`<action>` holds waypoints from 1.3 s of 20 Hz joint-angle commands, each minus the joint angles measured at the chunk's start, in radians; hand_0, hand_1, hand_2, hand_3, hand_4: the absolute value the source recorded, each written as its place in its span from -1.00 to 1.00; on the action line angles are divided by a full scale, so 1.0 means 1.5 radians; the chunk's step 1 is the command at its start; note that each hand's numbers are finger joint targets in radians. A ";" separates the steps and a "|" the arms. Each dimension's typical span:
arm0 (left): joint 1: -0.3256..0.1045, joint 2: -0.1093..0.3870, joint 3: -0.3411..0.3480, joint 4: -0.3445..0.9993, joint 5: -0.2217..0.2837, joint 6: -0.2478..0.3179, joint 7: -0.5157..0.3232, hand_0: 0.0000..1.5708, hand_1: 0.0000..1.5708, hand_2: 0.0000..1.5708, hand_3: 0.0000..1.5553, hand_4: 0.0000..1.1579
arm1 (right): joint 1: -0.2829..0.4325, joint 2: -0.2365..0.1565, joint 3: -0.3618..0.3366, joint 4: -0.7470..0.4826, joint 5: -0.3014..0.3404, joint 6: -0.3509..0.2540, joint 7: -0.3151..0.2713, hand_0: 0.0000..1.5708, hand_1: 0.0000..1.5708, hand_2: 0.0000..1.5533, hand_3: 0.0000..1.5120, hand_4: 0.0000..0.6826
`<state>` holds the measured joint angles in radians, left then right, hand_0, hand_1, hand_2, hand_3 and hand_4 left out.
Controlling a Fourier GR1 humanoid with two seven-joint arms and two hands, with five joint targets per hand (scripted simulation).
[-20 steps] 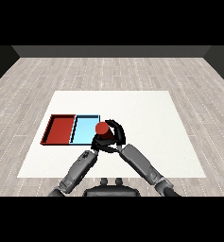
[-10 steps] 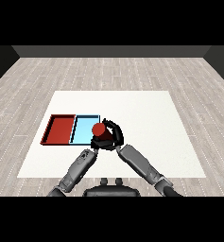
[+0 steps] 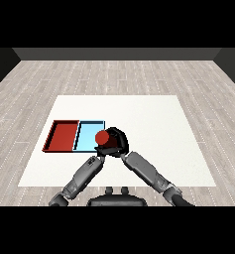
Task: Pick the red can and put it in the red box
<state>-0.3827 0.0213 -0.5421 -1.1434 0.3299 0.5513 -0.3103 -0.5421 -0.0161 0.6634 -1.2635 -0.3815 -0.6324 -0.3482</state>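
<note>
Red can [image 3: 101, 137] upright, grasped by right robot hand [image 3: 117, 143]; red box [image 3: 62, 136] at 9 o'clock, beyond blue tray [image 3: 87, 135].

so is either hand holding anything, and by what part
The right hand holds the red can, fingers curled round its side. Whether the left hand holds anything cannot be told.

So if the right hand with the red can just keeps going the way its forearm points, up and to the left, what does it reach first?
Probably the light blue tray: the right hand, curled round the red can, already overlaps its right edge. The red tray lies beyond. Height above the tray is unclear.
</note>
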 commanded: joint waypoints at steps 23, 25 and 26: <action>0.048 -0.002 0.039 -0.067 -0.071 0.059 -0.003 1.00 1.00 1.00 0.93 0.96 | 0.059 -0.012 -0.062 -0.087 0.076 0.055 0.076 -1.00 -1.00 -1.00 -1.00 -1.00; 0.020 -0.014 0.006 -0.027 -0.037 0.088 -0.006 1.00 1.00 1.00 0.94 0.98 | 0.045 0.010 -0.077 0.009 0.036 0.083 -0.016 -1.00 -1.00 -1.00 -1.00 -1.00; 0.020 -0.014 0.030 -0.031 -0.051 0.073 0.011 1.00 1.00 1.00 0.94 0.98 | 0.074 0.003 -0.079 -0.088 0.098 0.066 0.052 -1.00 -1.00 -1.00 -1.00 -1.00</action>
<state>-0.3574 0.0033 -0.5054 -1.1785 0.2536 0.6664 -0.3165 -0.4732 -0.0124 0.5707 -1.3276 -0.2925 -0.5388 -0.2987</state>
